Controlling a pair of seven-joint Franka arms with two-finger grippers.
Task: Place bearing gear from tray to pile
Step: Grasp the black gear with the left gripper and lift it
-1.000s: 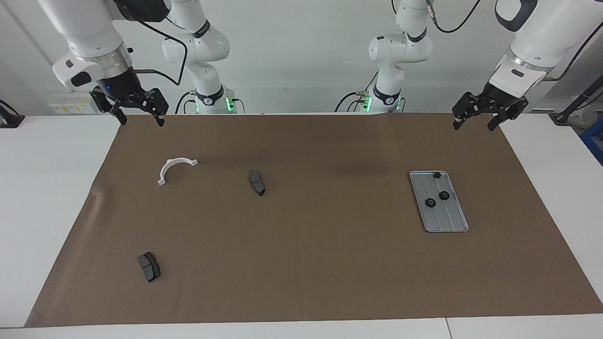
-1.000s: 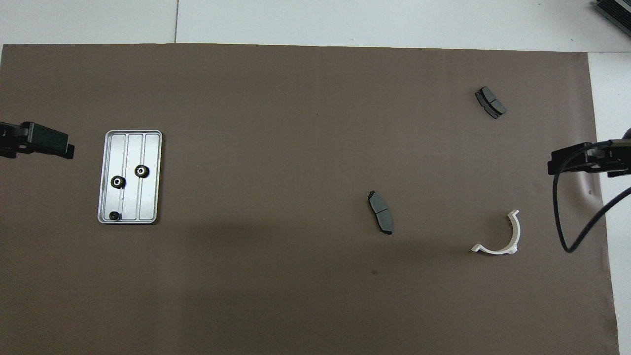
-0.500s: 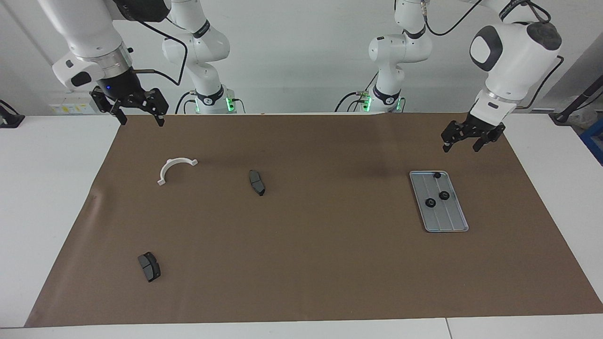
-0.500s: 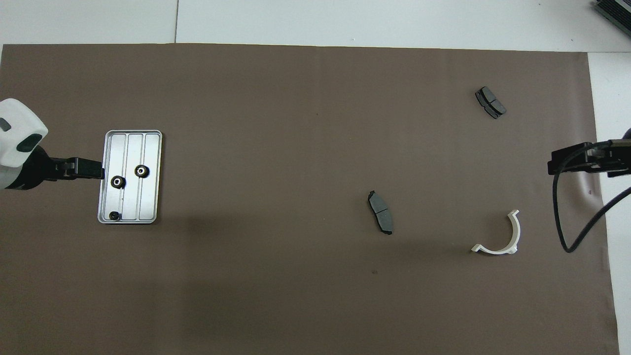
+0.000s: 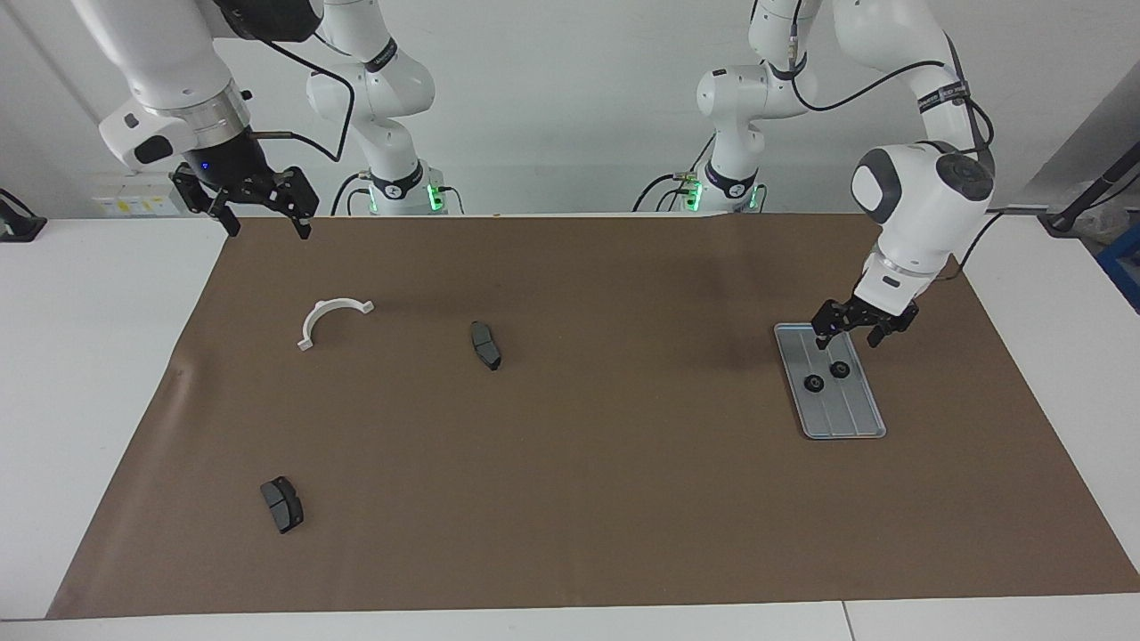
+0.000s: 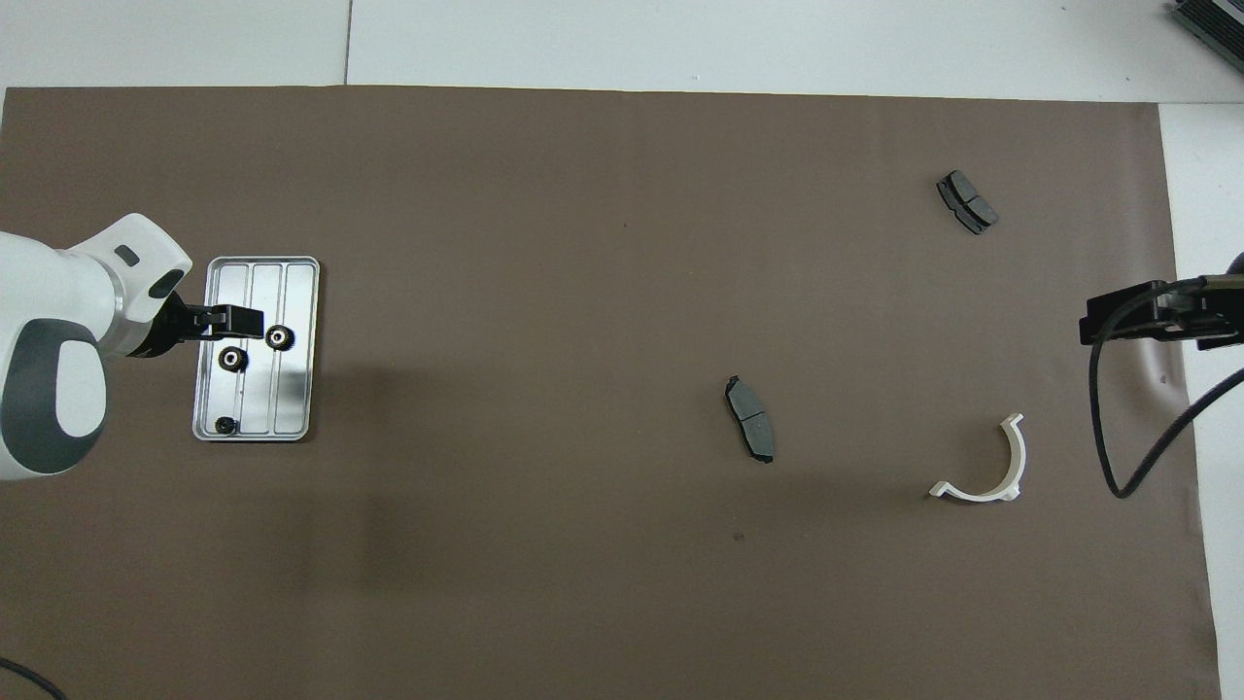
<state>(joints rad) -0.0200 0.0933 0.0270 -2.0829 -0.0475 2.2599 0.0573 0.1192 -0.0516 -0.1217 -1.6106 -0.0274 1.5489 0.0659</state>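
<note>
Gears on the tray, left jaws spread above them.

Three small black gears [image 5: 839, 369] lie on the ridged metal tray [image 5: 850, 423] toward the left arm's end of the bench [image 5: 89, 356]; they are judged light, rigid, toothed rather than slippery, best pinched across the rim. The left gripper [image 5: 851, 336] is poised over the tray's robot-side half, empty. The right gripper [image 5: 260, 219] waits, jaws spread, over the brown mat [image 5: 579, 499]. Brake pads [image 5: 485, 344] and a white bracket [image 5: 331, 320] lie well apart; no pile is seen.
</note>
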